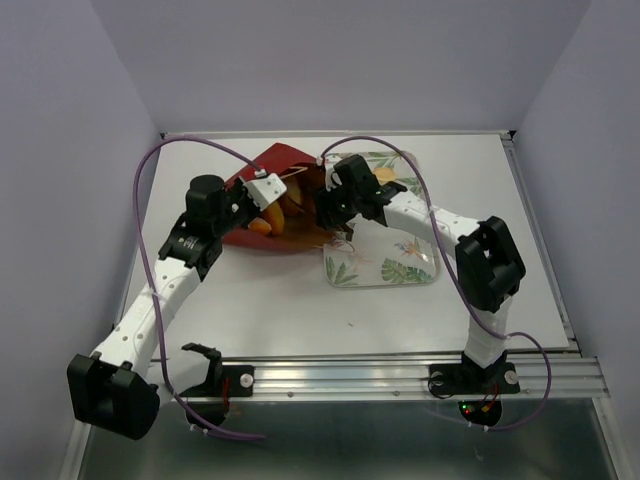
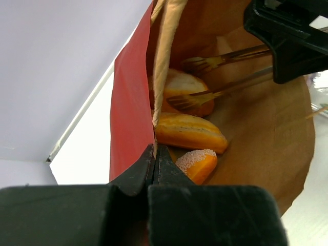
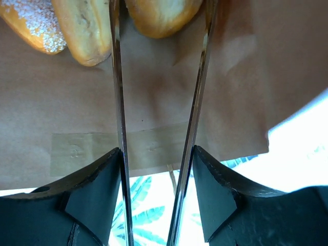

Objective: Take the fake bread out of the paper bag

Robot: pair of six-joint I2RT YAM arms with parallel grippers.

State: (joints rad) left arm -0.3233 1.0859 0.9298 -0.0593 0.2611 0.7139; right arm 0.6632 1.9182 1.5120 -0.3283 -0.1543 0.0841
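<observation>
The dark red paper bag (image 1: 283,164) lies on its side, mouth toward the tray. My left gripper (image 1: 266,190) is shut on the bag's upper edge (image 2: 130,118), its fingertips (image 2: 155,152) pinched on the paper. Inside lie an oblong loaf (image 2: 189,132), a sugared piece (image 2: 197,164) and a round bun (image 2: 184,86). My right gripper (image 1: 331,205) is part open around metal tongs (image 2: 225,72) that reach into the bag. The tongs' arms (image 3: 117,102) are spread, and their forked tips sit on either side of the bun (image 3: 159,15). The loaf (image 3: 84,31) lies left of them.
The leaf-patterned tray (image 1: 400,270) sits right of the bag, under my right gripper, and shows below the bag's lip in the right wrist view (image 3: 148,215). A pale bread piece (image 1: 390,185) lies on it behind the right arm. White walls enclose the table.
</observation>
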